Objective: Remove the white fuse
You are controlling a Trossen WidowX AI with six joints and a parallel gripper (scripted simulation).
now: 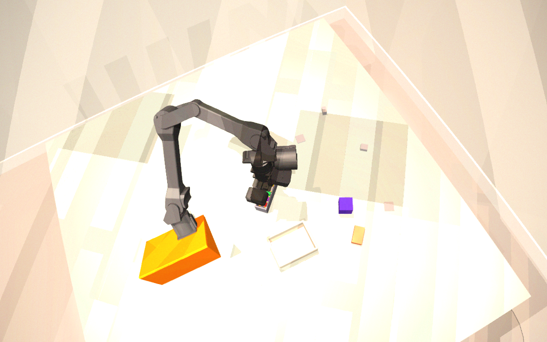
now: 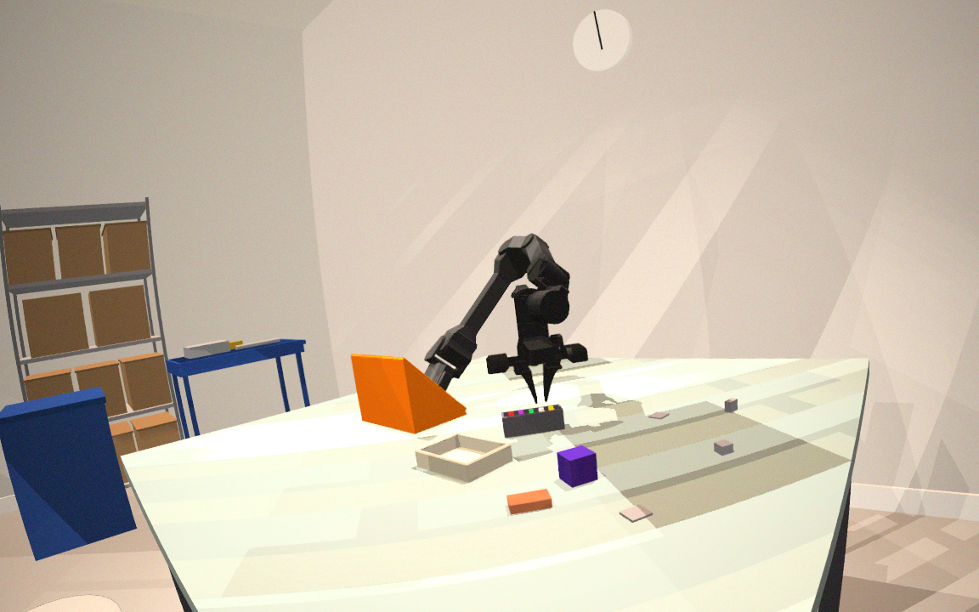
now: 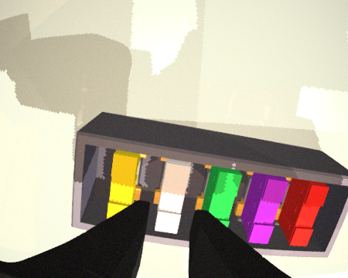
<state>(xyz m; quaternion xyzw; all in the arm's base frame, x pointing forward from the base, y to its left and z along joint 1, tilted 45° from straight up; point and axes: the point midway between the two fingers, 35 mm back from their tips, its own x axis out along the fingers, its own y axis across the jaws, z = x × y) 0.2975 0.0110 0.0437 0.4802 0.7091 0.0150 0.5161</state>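
Observation:
The white fuse (image 3: 175, 177) stands in the dark fuse block (image 3: 205, 137) (image 2: 533, 426) (image 1: 262, 208), between the yellow fuse (image 3: 124, 170) and the green fuse (image 3: 225, 185). The purple fuse (image 3: 274, 189) and red fuse (image 3: 317, 193) are farther right in the wrist view. My gripper (image 3: 170, 218) (image 2: 541, 400) points down just above the block. Its fingers are a little apart, open and empty, one on each side of the white fuse in the wrist view. The fingertips are hidden in the top view. The pale tray (image 1: 297, 259) (image 2: 439, 463) holds nothing that I can see.
A purple cube (image 1: 345, 205) (image 2: 576, 466) and a flat orange block (image 1: 358, 235) (image 2: 529, 501) lie beyond the tray. A big orange wedge (image 1: 182, 268) (image 2: 394, 395) stands at the arm's base. Several small pinkish pieces lie farther off, two of them tiles.

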